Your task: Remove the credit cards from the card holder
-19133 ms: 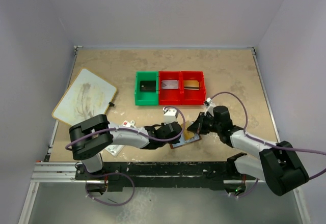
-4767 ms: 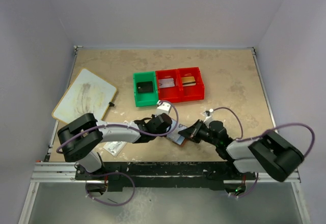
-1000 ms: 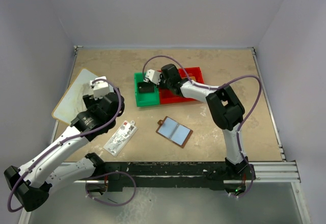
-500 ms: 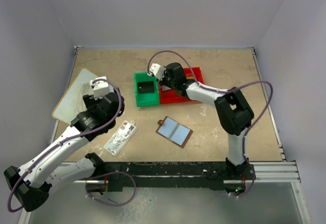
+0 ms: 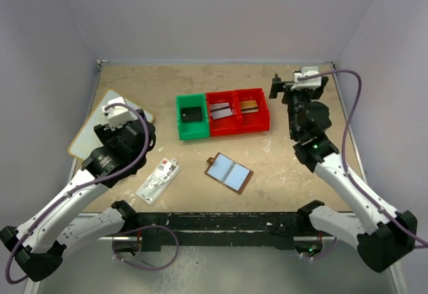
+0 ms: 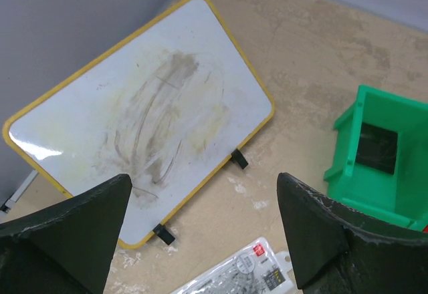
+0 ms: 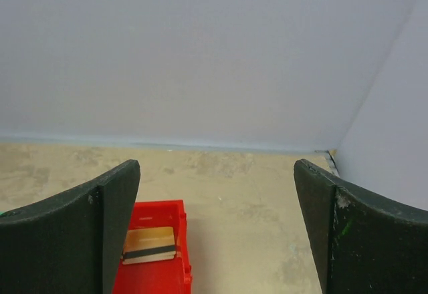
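Note:
The card holder (image 5: pixel 229 172) lies open and flat on the table's near middle, its pale bluish pockets facing up, with neither gripper touching it. A black card (image 5: pixel 192 113) lies in the green bin (image 5: pixel 180 128), a silver card (image 5: pixel 221 110) in the middle red bin (image 5: pixel 212 129), and a gold card (image 7: pixel 148 246) in the right red bin (image 7: pixel 164 277). My left gripper (image 6: pixel 204 182) hangs open over the table at the left, beside the whiteboard. My right gripper (image 7: pixel 217 168) is open and empty, raised at the back right and facing the rear wall.
A yellow-rimmed whiteboard (image 6: pixel 134 107) leans at the left. A clear plastic packet (image 5: pixel 159 180) lies near the left arm, left of the card holder. Grey walls close the table on three sides; a metal rail runs along the near edge.
The right arm has swung from over the green and red bins to the back right, and its jaws have opened wide. The left arm has drawn back slightly to the left.

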